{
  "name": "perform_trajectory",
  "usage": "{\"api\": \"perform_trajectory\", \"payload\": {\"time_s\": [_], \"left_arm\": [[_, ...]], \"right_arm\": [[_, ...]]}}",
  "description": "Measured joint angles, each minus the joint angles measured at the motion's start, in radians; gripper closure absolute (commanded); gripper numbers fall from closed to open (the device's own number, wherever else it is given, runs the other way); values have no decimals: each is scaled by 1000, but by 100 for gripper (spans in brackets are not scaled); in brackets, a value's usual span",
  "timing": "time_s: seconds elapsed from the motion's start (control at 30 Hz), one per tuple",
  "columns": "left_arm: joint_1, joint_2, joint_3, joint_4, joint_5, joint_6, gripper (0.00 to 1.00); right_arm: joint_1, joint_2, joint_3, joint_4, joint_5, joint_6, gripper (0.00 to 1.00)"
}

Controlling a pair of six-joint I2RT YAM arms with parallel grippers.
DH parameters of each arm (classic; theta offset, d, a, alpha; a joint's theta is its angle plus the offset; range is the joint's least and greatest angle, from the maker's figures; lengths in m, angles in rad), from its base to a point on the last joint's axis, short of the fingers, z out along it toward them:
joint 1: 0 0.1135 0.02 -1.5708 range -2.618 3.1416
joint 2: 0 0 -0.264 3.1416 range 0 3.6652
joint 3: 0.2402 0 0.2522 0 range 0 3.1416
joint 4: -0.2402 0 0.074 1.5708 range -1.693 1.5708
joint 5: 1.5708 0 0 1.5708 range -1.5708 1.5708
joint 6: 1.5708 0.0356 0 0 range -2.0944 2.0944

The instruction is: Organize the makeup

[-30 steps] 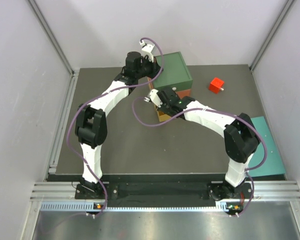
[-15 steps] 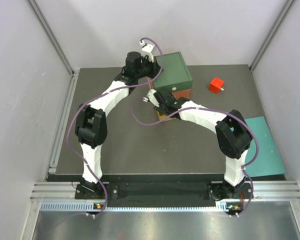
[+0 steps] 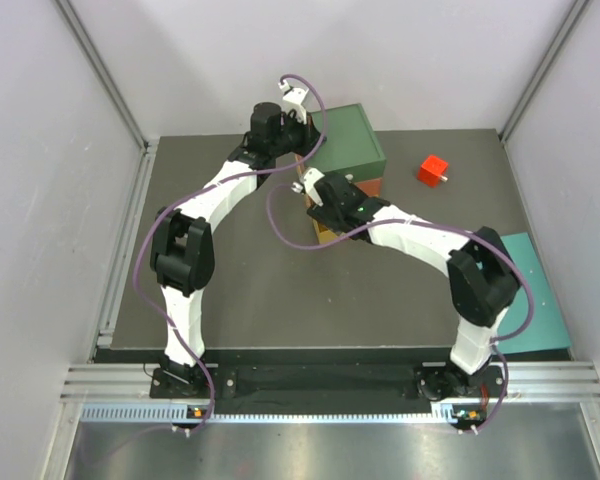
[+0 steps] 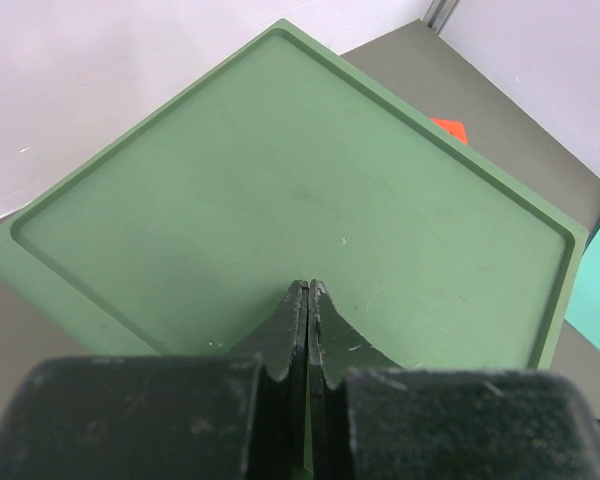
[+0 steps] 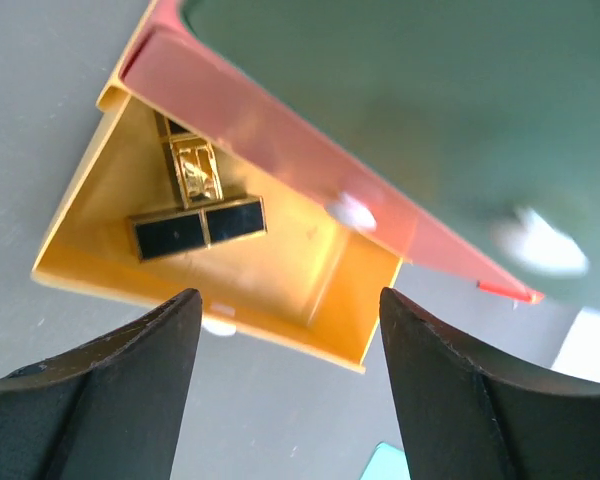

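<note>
While the left gripper, jaws shut, sits over the green drawer box, probably bracing it, the right gripper hangs wide open above the pulled-out yellow drawer, where two gold-black cases lie.

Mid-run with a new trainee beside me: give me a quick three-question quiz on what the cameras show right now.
1. True or false: the left end effector stands open over the green top of the drawer box.
2. Which drawer is open, its inside showing, below the right end effector? A) red B) yellow C) green
3. Fill in: that drawer holds gold-black ___.

Key
1: false, it is shut.
2: B, the yellow drawer.
3: cases; the gold-black cases lie on its floor.
</note>
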Motion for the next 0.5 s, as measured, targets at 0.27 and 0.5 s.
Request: {"api": "perform_trajectory", "payload": {"time_s": [0.27,0.5], "left_arm": [[2,2,2,0,8,0,100],[3,3,5,-3,13,-1,100]], "right_arm": [[0,-187,-137,35,-80,137,19],[-3,-243,-263,53,-196,282,9]]}}
